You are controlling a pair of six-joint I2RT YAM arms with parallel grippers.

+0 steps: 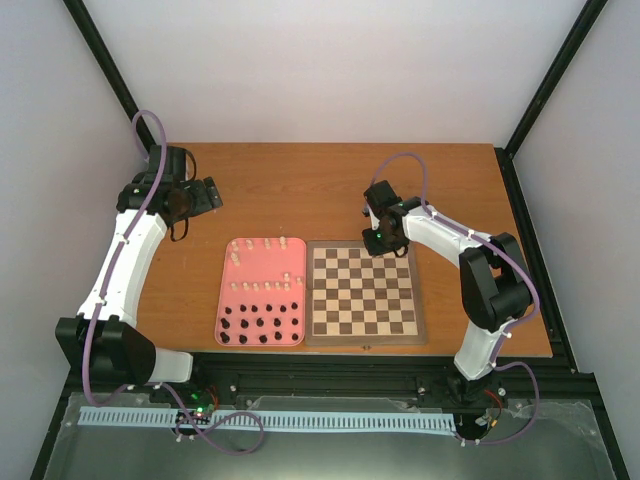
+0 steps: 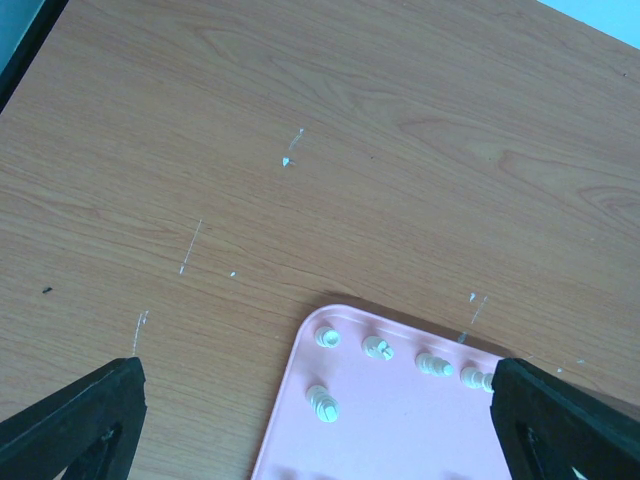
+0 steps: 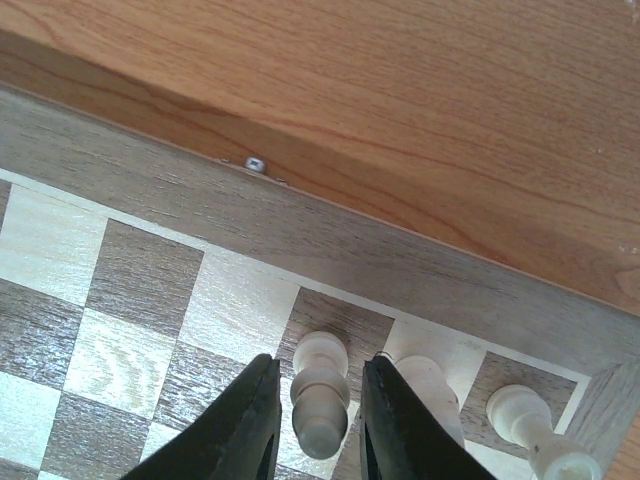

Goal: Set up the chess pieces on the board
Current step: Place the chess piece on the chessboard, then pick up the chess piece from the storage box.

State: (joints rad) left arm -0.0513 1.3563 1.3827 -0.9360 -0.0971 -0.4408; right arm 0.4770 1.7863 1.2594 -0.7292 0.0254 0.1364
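Right gripper (image 3: 320, 372) barely parted, straddling a cream piece (image 3: 320, 405) on the board's (image 3: 350, 250) 12 o'clock rank, slivers of daylight either side (two neighbours (image 3: 520, 410) stand at its 3 o'clock). Left gripper (image 2: 318, 385) gapes wide, empty, over bare table beyond the tray's (image 2: 400, 425) corner.

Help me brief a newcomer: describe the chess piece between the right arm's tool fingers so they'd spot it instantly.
Start at the chessboard, at its far right corner. Three cream pieces line that far edge. The wanted piece is third from the corner, the only one between the right tool's black fingers.
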